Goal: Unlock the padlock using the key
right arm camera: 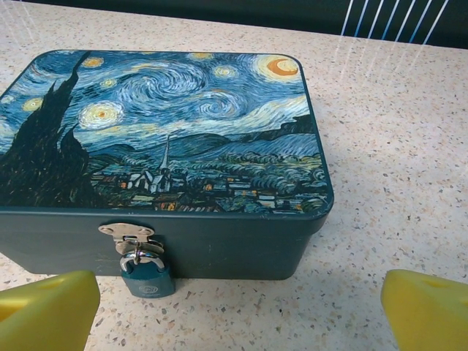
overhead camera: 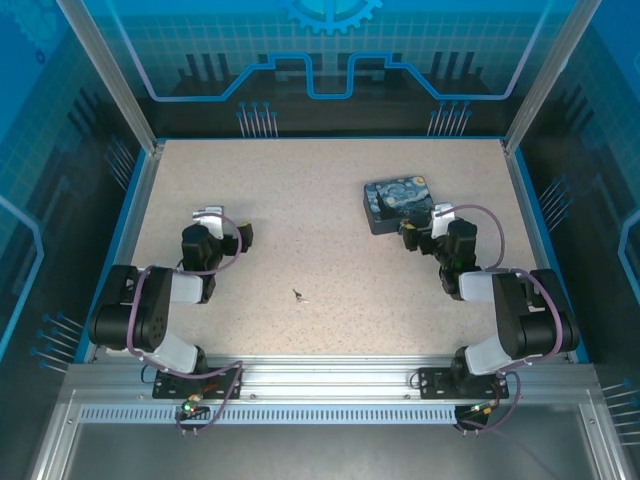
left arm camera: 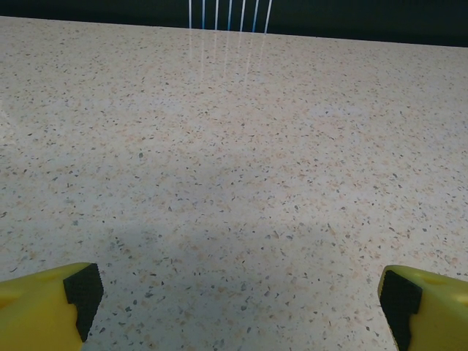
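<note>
The left end effector (left arm camera: 240, 292) and right end effector (right arm camera: 241, 303) both spread wide and empty, the padlock (right arm camera: 148, 277) hanging from the box (right arm camera: 168, 131) and the key (overhead camera: 299, 295) lying apart on the worktop (overhead camera: 320, 200).

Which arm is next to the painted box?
The right end effector, facing the box and padlock; the left end effector is far across the table.

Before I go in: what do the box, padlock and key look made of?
Box: probably thin metal, dark teal with a glossy printed lid. Padlock: teal-coated body, shiny silver shackle, so likely metal. Key: dark sliver with paler end, too small to judge.
</note>
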Robot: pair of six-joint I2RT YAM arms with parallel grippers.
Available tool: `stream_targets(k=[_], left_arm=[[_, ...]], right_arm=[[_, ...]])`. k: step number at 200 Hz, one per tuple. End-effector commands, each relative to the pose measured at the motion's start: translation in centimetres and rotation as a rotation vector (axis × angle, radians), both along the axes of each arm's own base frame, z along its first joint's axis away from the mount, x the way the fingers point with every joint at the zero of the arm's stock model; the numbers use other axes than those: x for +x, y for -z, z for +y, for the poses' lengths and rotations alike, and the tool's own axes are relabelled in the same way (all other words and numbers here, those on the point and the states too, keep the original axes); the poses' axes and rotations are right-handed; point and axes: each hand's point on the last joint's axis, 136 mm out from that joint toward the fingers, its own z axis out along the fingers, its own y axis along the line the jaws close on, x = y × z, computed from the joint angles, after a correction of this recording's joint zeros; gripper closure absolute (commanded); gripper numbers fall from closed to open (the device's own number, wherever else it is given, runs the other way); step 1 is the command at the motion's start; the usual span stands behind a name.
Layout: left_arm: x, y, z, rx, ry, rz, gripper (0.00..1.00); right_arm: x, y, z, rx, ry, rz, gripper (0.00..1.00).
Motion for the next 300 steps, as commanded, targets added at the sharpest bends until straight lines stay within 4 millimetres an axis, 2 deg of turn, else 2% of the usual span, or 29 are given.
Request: stream_targets(k=[1, 45, 59, 75, 82, 94, 106, 117, 128, 131, 139, 163, 187, 207, 228, 261, 284, 300], left_arm=[[0.6, -0.6, 0.4, -0.005, -0.015, -0.012, 0.01], [0.6, -0.7, 0.4, -0.006, -0.013, -0.018, 0.01], [0.5, -1.1, 0.5, -0.005, -0.023, -0.020, 0.01], [0.4, -2.5, 1.4, -0.001, -0.078, 0.002, 0.01], [0.3, -3.3, 1.6, 0.002, -0.088, 0.010, 0.01], [0.2, -5.0, 1.8, -0.007, -0.104, 0.006, 0.01], [-0.2, -6.9, 2.2, -0.061, -0.154, 0.003, 0.01], [-0.5, -8.5, 2.0, -0.136, -0.170, 0.003, 0.01], [-0.8, -9.7, 1.6, -0.229, -0.195, 0.039, 0.01], [-1.0, -9.8, 1.5, -0.252, -0.200, 0.058, 0.01], [-1.2, -10.3, 0.8, -0.313, -0.200, 0.103, 0.01], [-1.6, -11.2, -3.4, -0.434, -0.084, 0.242, 0.01], [-1.8, -11.6, -7.4, -0.459, -0.016, 0.325, 0.01], [-1.9, -11.8, -10.0, -0.474, 0.013, 0.365, 0.01], [-1.8, -11.9, -11.9, -0.502, 0.030, 0.379, 0.01], [-1.2, -11.9, -13.8, -0.487, 0.049, 0.399, 0.01], [-0.7, -11.5, -15.2, -0.487, 0.071, 0.440, 0.01], [-0.3, -11.1, -16.1, -0.484, 0.084, 0.457, 0.01]], right_arm=[[0.6, -0.6, -0.2, 0.020, -0.020, -0.013, 0.00], [0.5, -0.6, -0.3, 0.017, -0.015, -0.015, 0.00], [0.7, -1.9, -0.7, -0.019, 0.045, -0.017, 0.00], [0.3, -4.6, -0.3, -0.007, 0.057, 0.054, 0.00], [0.2, -6.1, -0.6, 0.054, 0.098, 0.060, 0.00], [-0.7, -7.3, -1.5, 0.170, 0.194, 0.139, 0.00], [-1.5, -7.9, -2.4, 0.286, 0.305, 0.221, 0.00], [-1.4, -8.2, -2.7, 0.322, 0.330, 0.255, 0.00], [-0.9, -7.9, -2.5, 0.335, 0.328, 0.301, 0.00], [-0.3, -8.7, -2.4, 0.340, 0.321, 0.294, 0.00], [0.5, -8.7, -1.9, 0.341, 0.295, 0.330, 0.00], [3.4, -8.1, -1.3, 0.342, 0.285, 0.473, 0.03], [6.3, -7.0, -1.3, 0.364, 0.301, 0.585, 0.07], [8.5, -5.6, -1.5, 0.395, 0.311, 0.637, 0.07], [10.1, -3.4, -1.1, 0.427, 0.294, 0.706, 0.09], [10.5, -0.6, 1.0, 0.501, 0.223, 0.779, 0.13], [9.3, 0.4, 2.5, 0.528, 0.199, 0.801, 0.14], [8.3, 0.3, 3.9, 0.560, 0.166, 0.794, 0.15]])
